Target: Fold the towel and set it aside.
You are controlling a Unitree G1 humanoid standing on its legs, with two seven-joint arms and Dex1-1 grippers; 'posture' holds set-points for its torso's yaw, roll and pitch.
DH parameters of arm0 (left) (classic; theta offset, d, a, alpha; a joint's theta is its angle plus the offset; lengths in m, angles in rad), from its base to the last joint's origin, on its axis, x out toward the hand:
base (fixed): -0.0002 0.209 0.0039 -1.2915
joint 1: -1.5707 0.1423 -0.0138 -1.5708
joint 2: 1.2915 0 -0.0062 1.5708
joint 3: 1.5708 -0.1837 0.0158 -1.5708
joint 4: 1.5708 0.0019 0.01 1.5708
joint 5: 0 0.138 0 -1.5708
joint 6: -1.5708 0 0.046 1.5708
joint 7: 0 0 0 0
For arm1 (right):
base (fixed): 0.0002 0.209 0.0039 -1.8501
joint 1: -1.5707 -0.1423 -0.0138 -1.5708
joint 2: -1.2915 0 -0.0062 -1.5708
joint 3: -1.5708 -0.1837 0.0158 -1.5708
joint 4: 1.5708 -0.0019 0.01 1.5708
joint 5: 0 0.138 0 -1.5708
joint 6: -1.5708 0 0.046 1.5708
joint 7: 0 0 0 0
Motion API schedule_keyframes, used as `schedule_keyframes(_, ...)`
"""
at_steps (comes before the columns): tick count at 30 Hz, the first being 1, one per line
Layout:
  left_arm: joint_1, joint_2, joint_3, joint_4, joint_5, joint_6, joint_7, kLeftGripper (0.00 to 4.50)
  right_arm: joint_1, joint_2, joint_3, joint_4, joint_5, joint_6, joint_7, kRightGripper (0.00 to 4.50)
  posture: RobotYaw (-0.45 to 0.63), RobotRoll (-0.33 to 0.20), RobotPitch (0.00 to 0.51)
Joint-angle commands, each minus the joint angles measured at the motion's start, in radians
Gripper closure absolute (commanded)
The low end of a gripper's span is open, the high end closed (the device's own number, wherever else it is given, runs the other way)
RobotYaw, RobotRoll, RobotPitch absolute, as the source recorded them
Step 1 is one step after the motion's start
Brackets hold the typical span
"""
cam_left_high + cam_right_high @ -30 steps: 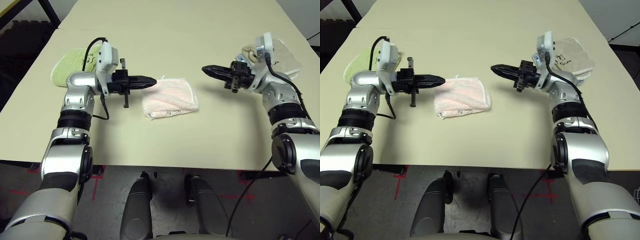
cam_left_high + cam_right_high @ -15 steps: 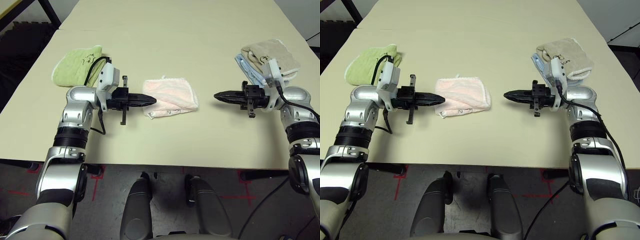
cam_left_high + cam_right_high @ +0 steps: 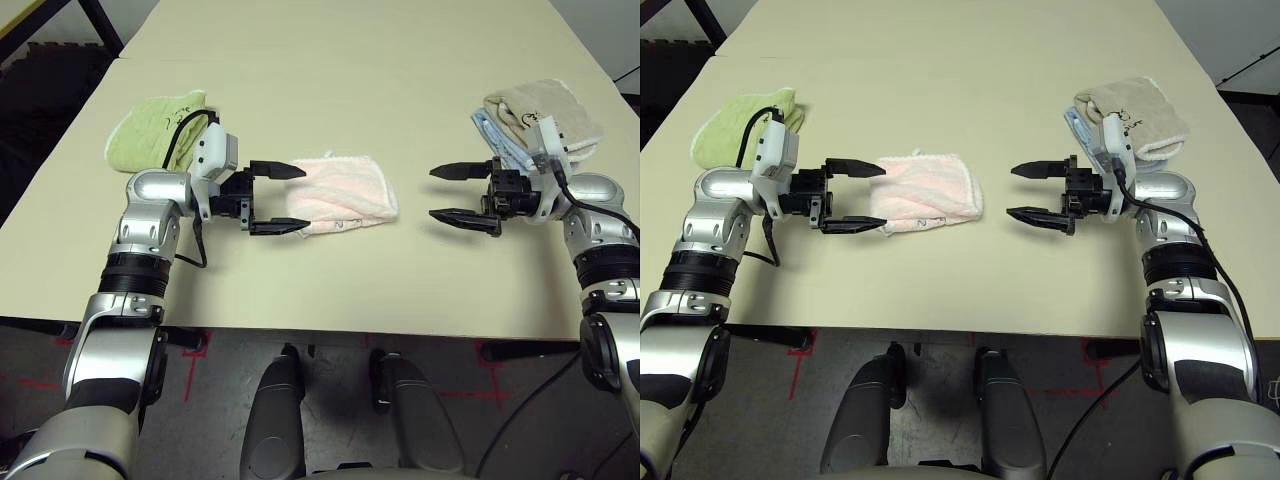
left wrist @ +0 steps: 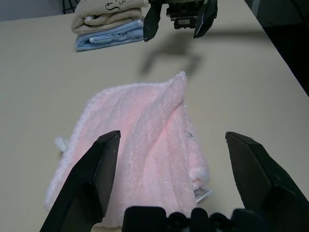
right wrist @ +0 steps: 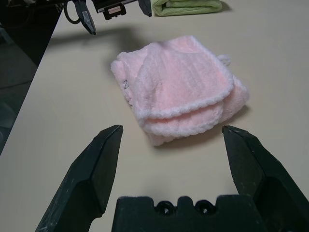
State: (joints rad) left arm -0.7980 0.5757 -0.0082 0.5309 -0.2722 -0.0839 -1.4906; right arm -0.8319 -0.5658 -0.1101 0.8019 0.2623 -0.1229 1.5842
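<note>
Folded towel (image 3: 345, 192) lies on the desk (image 3: 330, 80) between my left claw (image 3: 290, 198) and right claw (image 3: 447, 194) (both spread wide, empty)

Both arms reach inward, left tool (image 3: 278, 198) and right tool (image 3: 452, 194) facing, fingers spread wide.

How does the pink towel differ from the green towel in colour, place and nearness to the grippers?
The pink towel is pale pink with white edging; the green towel is light green. The pink towel lies mid-table between the open left gripper and open right gripper; the green towel lies far left, behind the left arm. Both lie folded on the table, ungripped.
</note>
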Motion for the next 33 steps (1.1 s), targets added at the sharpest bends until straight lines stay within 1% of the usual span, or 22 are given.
schedule_keyframes(1,-0.030,0.015,0.040,0.034,-0.030,0.257,0.135,0.04,0.024,-0.015,0.009,-0.037,0.014,0.017,0.002,0.04,0.02,0.000,0.200)
schedule_keyframes(3,-0.084,0.015,0.097,0.088,-0.077,0.534,0.271,0.04,0.030,-0.014,0.009,-0.055,0.020,0.029,-0.002,0.04,0.02,0.000,0.202)
schedule_keyframes(4,-0.102,0.021,0.112,0.108,-0.084,0.638,0.317,0.04,0.032,-0.014,0.008,-0.063,0.023,0.035,-0.003,0.04,0.02,0.000,0.202)
schedule_keyframes(9,-0.118,0.064,0.121,0.105,-0.118,0.993,0.389,0.04,0.047,-0.029,0.004,-0.087,0.035,0.049,-0.001,0.04,0.02,0.000,0.206)
schedule_keyframes(11,-0.127,0.070,0.138,0.099,-0.139,1.123,0.427,0.04,0.053,-0.035,0.002,-0.092,0.038,0.048,-0.002,0.04,0.02,0.000,0.206)
schedule_keyframes(14,-0.141,0.077,0.151,0.096,-0.164,1.253,0.463,0.04,0.061,-0.040,0.002,-0.101,0.044,0.052,-0.005,0.04,0.02,0.000,0.210)
schedule_keyframes(17,-0.159,0.076,0.157,0.120,-0.169,1.300,0.493,0.04,0.069,-0.040,0.003,-0.118,0.049,0.059,-0.011,0.04,0.02,0.000,0.212)
schedule_keyframes(20,-0.182,0.066,0.163,0.158,-0.169,1.312,0.521,0.04,0.076,-0.038,0.003,-0.134,0.053,0.066,-0.016,0.04,0.02,0.000,0.214)
schedule_keyframes(27,-0.213,0.045,0.134,0.206,-0.172,1.358,0.525,0.04,0.078,-0.044,0.003,-0.141,0.057,0.068,-0.025,0.04,0.02,0.000,0.214)
schedule_keyframes(32,-0.224,0.010,0.111,0.223,-0.172,1.362,0.525,0.04,0.078,-0.046,0.004,-0.143,0.060,0.068,-0.029,0.04,0.02,0.000,0.214)
schedule_keyframes(33,-0.230,-0.001,0.121,0.233,-0.174,1.360,0.534,0.04,0.078,-0.046,0.004,-0.143,0.060,0.068,-0.030,0.04,0.01,0.000,0.217)
